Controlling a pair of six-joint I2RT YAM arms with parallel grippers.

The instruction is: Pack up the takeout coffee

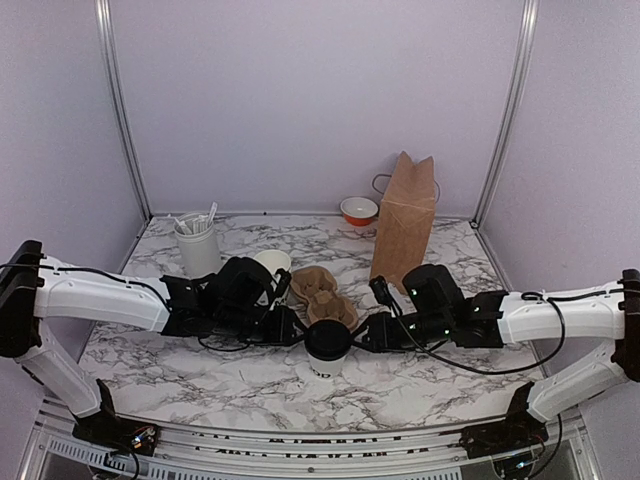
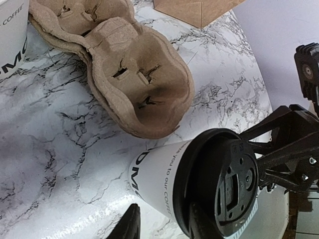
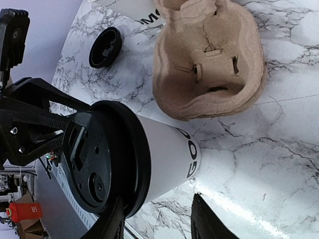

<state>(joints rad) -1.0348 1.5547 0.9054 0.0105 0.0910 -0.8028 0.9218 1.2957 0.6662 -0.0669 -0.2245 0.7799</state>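
The takeout coffee [image 1: 328,348], a white cup with dark lettering and a black lid, stands upright near the table's front middle. My left gripper [image 1: 298,327] is just left of it and my right gripper [image 1: 365,335] just right of it. Both are open and level with the cup. In the left wrist view the cup [image 2: 164,172] stands just beyond my open left gripper [image 2: 164,204], with one finger [image 2: 128,226] beside it. In the right wrist view the cup [image 3: 164,149] is likewise just beyond my open right gripper [image 3: 158,196].
A brown pulp cup carrier [image 1: 322,292] lies just behind the cup. A lidless white cup [image 1: 272,268] and a utensil holder [image 1: 197,245] stand at the back left. A brown paper bag [image 1: 405,220] and an orange bowl [image 1: 358,210] stand at the back right. A spare black lid [image 3: 105,47] lies on the marble.
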